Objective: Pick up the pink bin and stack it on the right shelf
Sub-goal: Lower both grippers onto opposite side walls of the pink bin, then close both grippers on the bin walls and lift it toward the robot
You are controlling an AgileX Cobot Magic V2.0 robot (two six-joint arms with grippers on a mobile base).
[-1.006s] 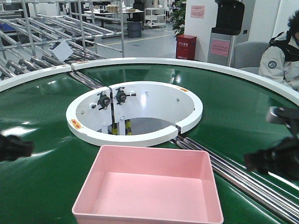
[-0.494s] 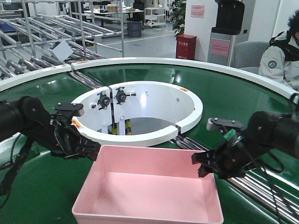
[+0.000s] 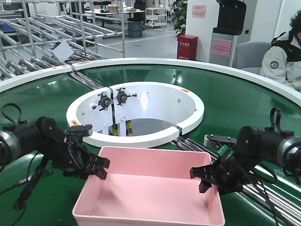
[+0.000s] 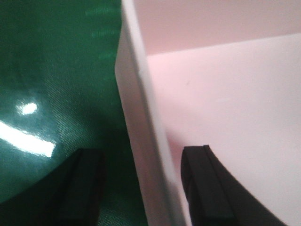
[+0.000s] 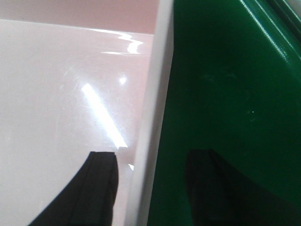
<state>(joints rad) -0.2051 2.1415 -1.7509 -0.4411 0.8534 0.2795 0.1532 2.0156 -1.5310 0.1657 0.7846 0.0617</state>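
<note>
On the green conveyor table (image 3: pixel 37 108), in the front-facing view: a pink bin (image 3: pixel 155 195), empty and lying flat, just this side of the white inner ring (image 3: pixel 188 101). Flanked by the left gripper (image 3: pixel 96 167) at its left wall and the right gripper (image 3: pixel 203 178) at its right wall, both low at the rim. Base apparently down on the belt, so judged not lifted yet. No right shelf anywhere in sight here.

In the left wrist view: two dark fingers (image 4: pixel 89 183) spread apart, one outside over the green belt, the other inside over the pink floor, the bin's left wall between them. Clear gap on the outer side. Inner finger close against the wall, touching or not impossible to tell. Spread wide, then, and not clamped.

In the right wrist view: much the same, mirrored. One finger (image 5: pixel 101 188) inside over the glossy pink floor, the other outside over the green, the right wall between. Gap plain on the outer side, narrower on the inner one. Likewise apart, gripping nothing.

As to progress, by judgement only: approach and straddling of both side walls apparently done. Left to do: closing on the two walls, lifting level, carrying across to the right shelf, setting down. Early in the task, the bin untouched in its place on the conveyor.
</note>
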